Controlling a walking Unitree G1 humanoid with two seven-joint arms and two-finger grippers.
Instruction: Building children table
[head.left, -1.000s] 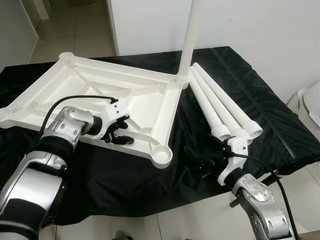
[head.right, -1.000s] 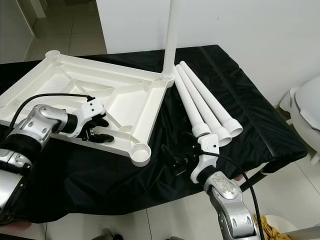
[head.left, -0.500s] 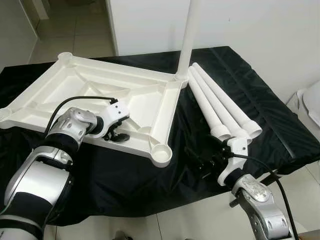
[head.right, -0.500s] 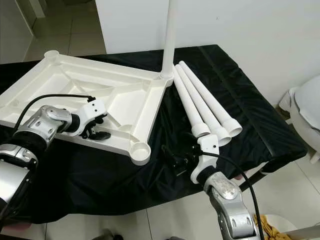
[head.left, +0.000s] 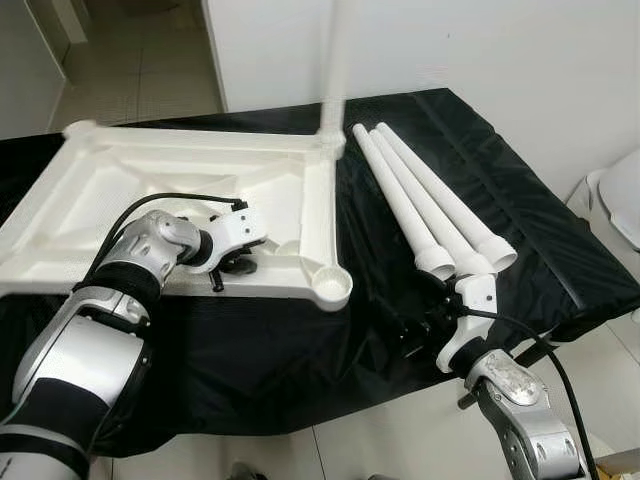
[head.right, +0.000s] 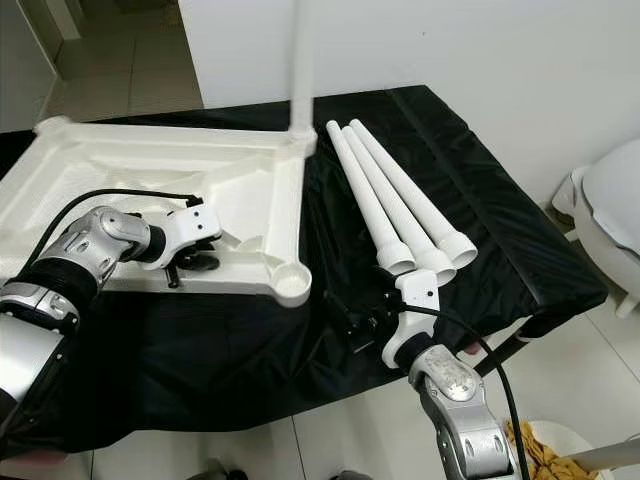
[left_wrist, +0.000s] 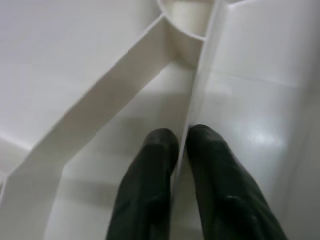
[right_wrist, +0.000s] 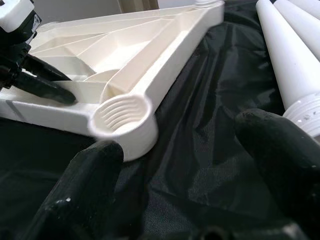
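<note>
Left pincer (left_wrist: 181, 150) clenched on tabletop (head.left: 90, 200) rib, right pincer (right_wrist: 190, 170) spread apparently above black cloth (head.left: 520, 190)

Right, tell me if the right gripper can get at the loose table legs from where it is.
Probably yes. The right gripper hovers open over the black cloth, just short of the threaded ends of the three loose table legs, with nothing lying between. The tabletop sits off to its left.

tabletop (head.left: 150, 190) left, three legs (head.left: 430, 205) right
</note>
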